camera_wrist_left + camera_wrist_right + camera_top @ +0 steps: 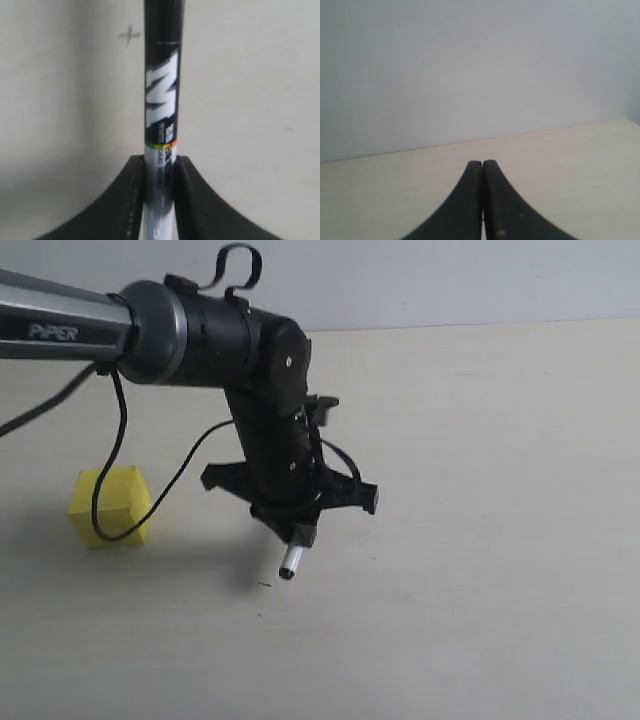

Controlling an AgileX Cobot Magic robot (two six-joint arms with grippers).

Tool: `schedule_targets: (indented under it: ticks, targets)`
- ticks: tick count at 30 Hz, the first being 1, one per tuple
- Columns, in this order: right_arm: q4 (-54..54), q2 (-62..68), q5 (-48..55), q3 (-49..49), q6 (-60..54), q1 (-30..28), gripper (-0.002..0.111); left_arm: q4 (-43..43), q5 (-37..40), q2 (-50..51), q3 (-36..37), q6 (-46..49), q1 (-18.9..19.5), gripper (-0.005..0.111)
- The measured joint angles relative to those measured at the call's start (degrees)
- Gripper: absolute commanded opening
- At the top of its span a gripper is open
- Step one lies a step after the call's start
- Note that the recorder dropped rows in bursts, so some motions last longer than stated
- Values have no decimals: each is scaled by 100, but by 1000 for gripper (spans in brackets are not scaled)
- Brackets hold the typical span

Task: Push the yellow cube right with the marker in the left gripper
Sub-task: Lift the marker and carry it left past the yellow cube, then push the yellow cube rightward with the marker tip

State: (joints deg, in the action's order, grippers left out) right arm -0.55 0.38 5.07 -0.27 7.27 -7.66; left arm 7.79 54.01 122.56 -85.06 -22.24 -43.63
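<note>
The marker (pixel 291 562) points down at the tabletop (pixel 480 620). Its lower end is well to the right of the yellow cube (pixel 112 502), not touching it. The left hand (pixel 159 164) is clamped on the marker's white barrel. The cube rests on the tabletop, with a black cable (pixel 118 430) looping across its front. The right hand (pixel 482 167) faces a pale wall (pixel 470 75), fingers pressed together on nothing.

Robot lab bench: PIPER-labelled arm (pixel 60 330) is hanging over a bare pale bench (pixel 480 620); plain wall (pixel 450 280) is backing its far edge.
</note>
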Motion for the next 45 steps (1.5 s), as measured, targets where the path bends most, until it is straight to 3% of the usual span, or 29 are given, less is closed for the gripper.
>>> schedule_targets:
  ticks: [12, 15, 18, 21, 22, 24, 26, 29, 33, 35, 39, 45]
  targets:
    - [0, 0, 10, 0, 0, 0, 0, -1479, 1103, -2045, -1125, 2703, 3, 0]
    - [0, 0, 10, 0, 0, 0, 0, -1800, 1426, -2374, -1150, 3329, 237, 0]
    - [0, 0, 10, 0, 0, 0, 0, -1787, 1472, -2685, -998, 3975, 929, 0]
    - [0, 0, 10, 0, 0, 0, 0, -1236, 1518, -3131, -562, 5301, 1875, 0]
    - [0, 0, 10, 0, 0, 0, 0, -1145, 1541, -3387, -221, 6088, 2414, 0]
    - [0, 0, 10, 0, 0, 0, 0, -1497, 1578, -3612, 313, 6682, 3166, 0]
    - [0, 0, 10, 0, 0, 0, 0, -1934, 1604, -3569, 785, 7095, 3797, 0]
    - [0, 0, 10, 0, 0, 0, 0, -1330, 1383, -3419, 1526, 8724, 4421, 0]
    - [0, 0, 10, 0, 0, 0, 0, -1323, 211, -3249, 2423, 9200, 4838, 5]
    - [0, 0, 10, 0, 0, 0, 0, -1388, 93, -2943, 2606, 9360, 5000, 4]
    - [0, 0, 10, 0, 0, 0, 0, -1400, -49, -2367, 2635, 10289, 5152, 0]
    - [0, 0, 10, 0, 0, 0, 0, -1491, -903, -1925, 2635, 10559, 5153, 0]
